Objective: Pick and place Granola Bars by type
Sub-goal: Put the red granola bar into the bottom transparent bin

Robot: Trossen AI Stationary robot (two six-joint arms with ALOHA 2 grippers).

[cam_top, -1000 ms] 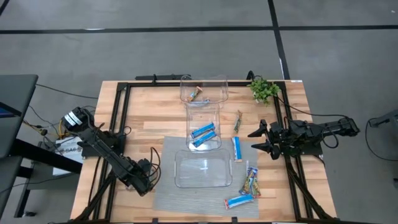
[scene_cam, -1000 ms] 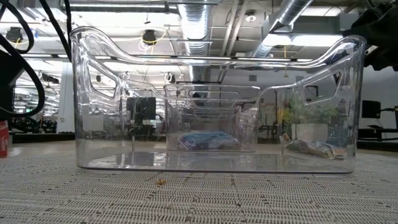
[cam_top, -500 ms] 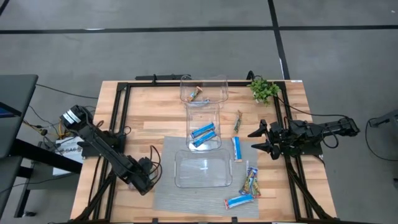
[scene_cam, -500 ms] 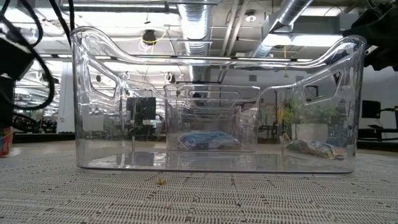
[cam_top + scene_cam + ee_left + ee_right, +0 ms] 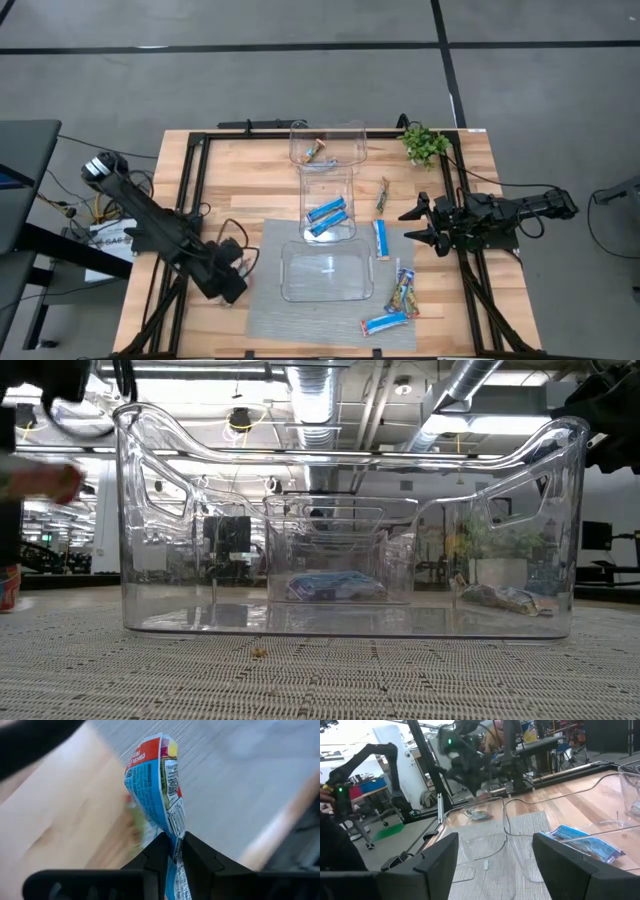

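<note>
My left gripper (image 5: 228, 283) is over the near-left wood beside the grey mat, shut on a blue-and-white bar (image 5: 159, 780) with a red and yellow end. My right gripper (image 5: 418, 224) waits open at the table's right side, near a blue bar (image 5: 381, 238). A slim dark-green bar (image 5: 382, 195), a multicoloured bar (image 5: 403, 290) and another blue bar (image 5: 385, 323) lie flat on the table. Blue bars (image 5: 325, 215) lie in the middle bin, and one bar (image 5: 316, 152) lies in the far bin. Another wrapper (image 5: 476, 813) lies below the left gripper. My left gripper pinches the bar by one crimped end (image 5: 173, 831) between its two fingers (image 5: 156, 851). The rest of the wrapper sticks out past the fingertips, creased and bent. The bar is lifted clear of the table.
Three clear bins stand in a row down the table's middle: far (image 5: 327, 140), middle (image 5: 328, 190) and near (image 5: 327, 272), the near one on the grey mat (image 5: 262, 315). A small green plant (image 5: 424, 143) stands at the far right. Cables trail by the left arm.
My left arm has swung up from the table's near-left, its upper part moving toward the far-left, and the gripper has risen with the bar in it. It shows blurred in the low view. The right arm has kept still.
</note>
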